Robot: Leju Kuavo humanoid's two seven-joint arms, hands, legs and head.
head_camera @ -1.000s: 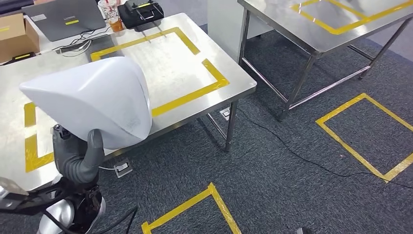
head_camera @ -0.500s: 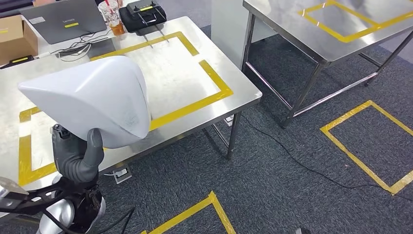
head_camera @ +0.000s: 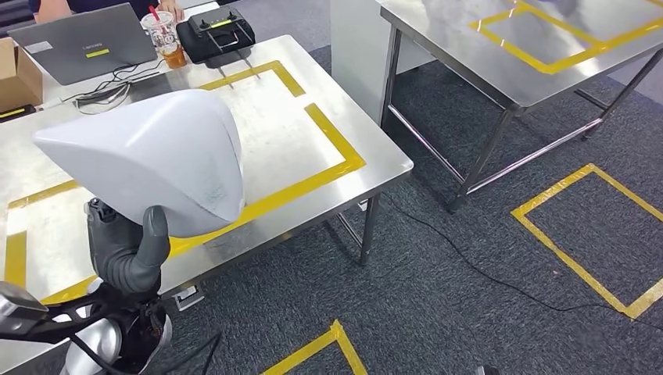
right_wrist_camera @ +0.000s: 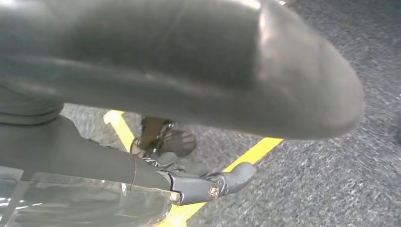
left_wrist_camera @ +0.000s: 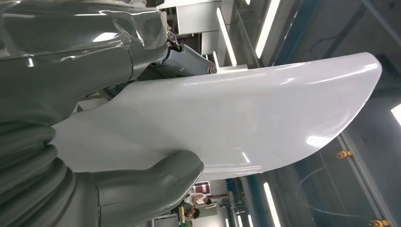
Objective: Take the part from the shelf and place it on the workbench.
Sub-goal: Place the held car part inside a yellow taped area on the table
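A large white curved shell part (head_camera: 156, 156) is held up over the near left of the steel workbench (head_camera: 266, 125). My left hand (head_camera: 125, 250) grips it from below, thumb against its lower edge. A yellow tape rectangle (head_camera: 332, 144) is marked on the bench top, partly hidden by the part. In the left wrist view the glossy part (left_wrist_camera: 246, 118) lies against my left hand (left_wrist_camera: 56, 94), with the thumb (left_wrist_camera: 151, 182) pressed on its rim. My right hand (right_wrist_camera: 189, 179) hangs over the carpet, fingers apart and holding nothing.
At the bench's far end stand a laptop (head_camera: 86, 48), a drink cup (head_camera: 163, 35), a black device (head_camera: 215, 33) and a cardboard box (head_camera: 14, 74). A second steel table (head_camera: 469, 55) stands at the back right. A cable (head_camera: 485, 273) and yellow tape squares (head_camera: 586, 226) lie on the carpet.
The whole picture has shifted a little, so the camera has moved; the bench's far end now sits lower in frame. My left hand keeps its hold on the white part.
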